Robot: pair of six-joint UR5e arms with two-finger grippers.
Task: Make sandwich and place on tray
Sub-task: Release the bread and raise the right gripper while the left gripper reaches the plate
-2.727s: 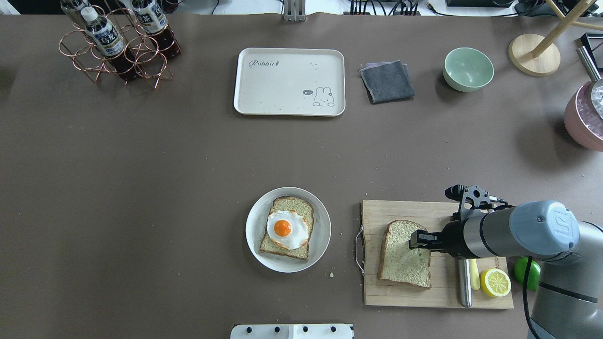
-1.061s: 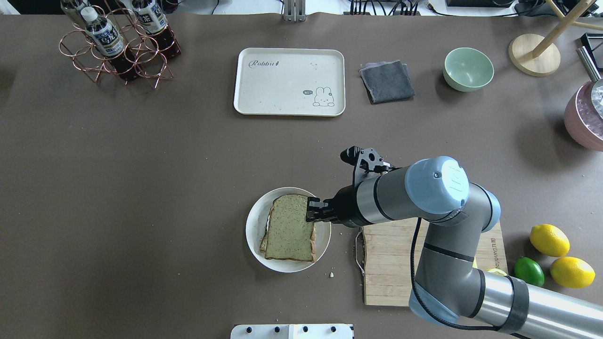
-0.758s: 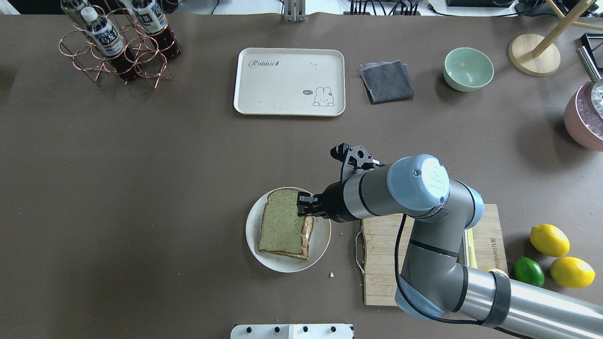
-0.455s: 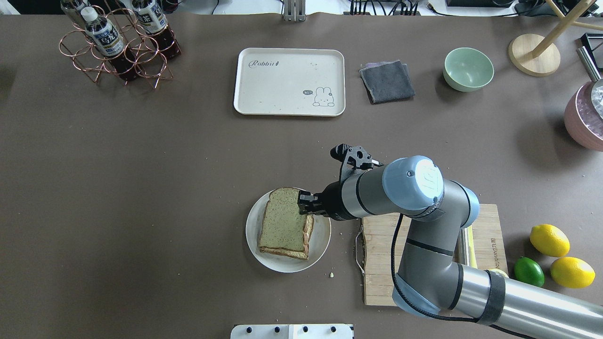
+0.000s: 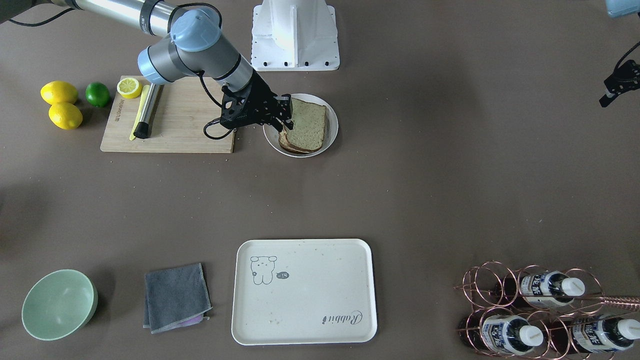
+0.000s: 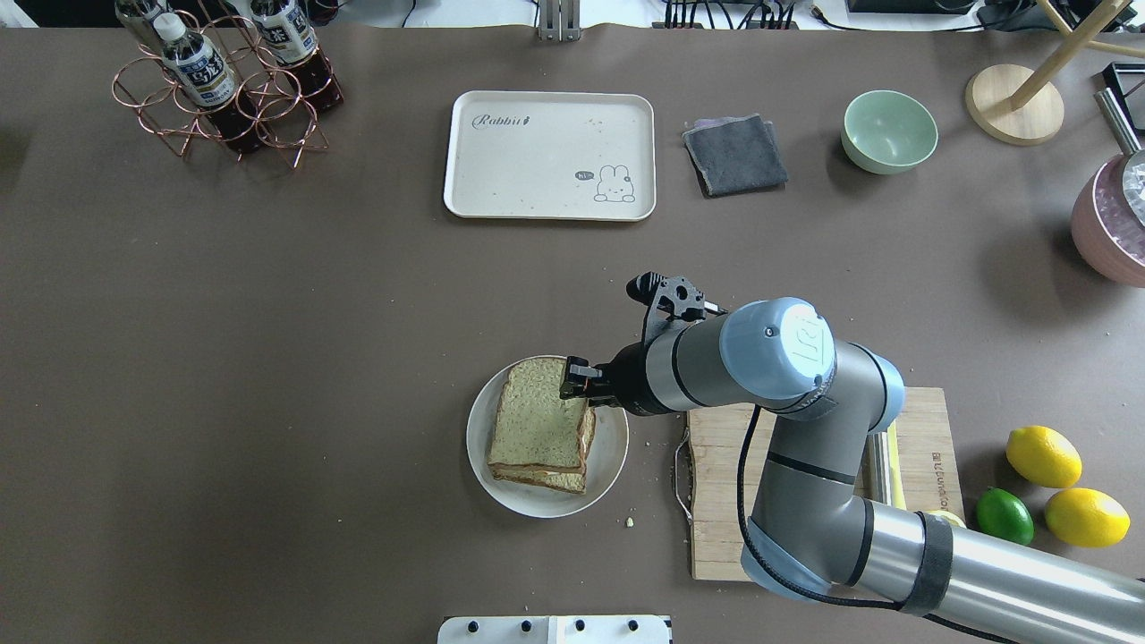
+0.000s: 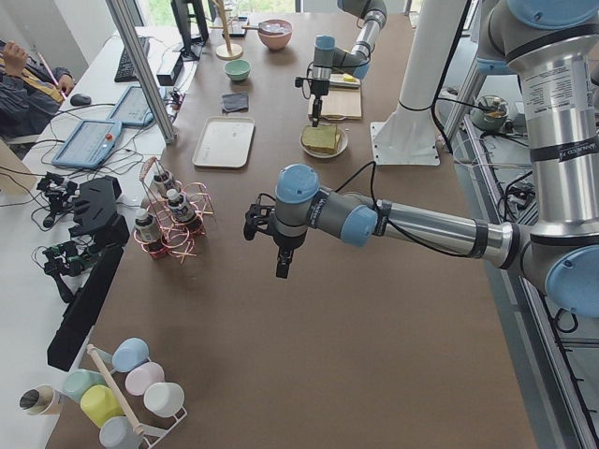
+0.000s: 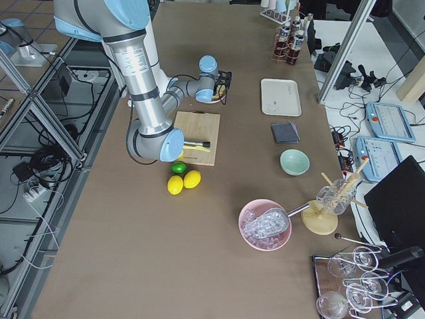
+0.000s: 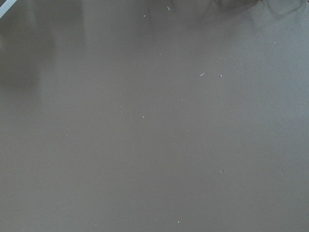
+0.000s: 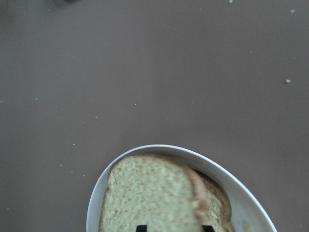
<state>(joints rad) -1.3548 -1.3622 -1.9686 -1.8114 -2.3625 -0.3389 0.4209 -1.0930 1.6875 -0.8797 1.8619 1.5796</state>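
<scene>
The sandwich (image 6: 537, 429) lies on a round white plate (image 6: 611, 447) at the table's near middle. Its top slice is still tilted, and the egg is hidden but for a pale edge on the right. My right gripper (image 6: 573, 379) stands over the sandwich's far right corner. Its fingers are apart on either side of that corner, and it looks open. The right wrist view shows the top slice (image 10: 149, 193) between the two fingertips. The cream tray (image 6: 546, 152) sits bare at the far middle. My left gripper (image 7: 282, 266) hangs over bare table far to the left; I cannot tell its state.
The wooden cutting board (image 6: 725, 483), with a knife and a lemon half on it, lies right of the plate under my right arm. Lemons and a lime (image 6: 1042, 456) are further right. At the back are a grey cloth (image 6: 735, 154), a green bowl (image 6: 888, 131) and a bottle rack (image 6: 224, 80).
My right gripper carried the second slice from the cutting board to the plate and laid it over the egg. In the last half second the slice began to settle and the fingers spread.
</scene>
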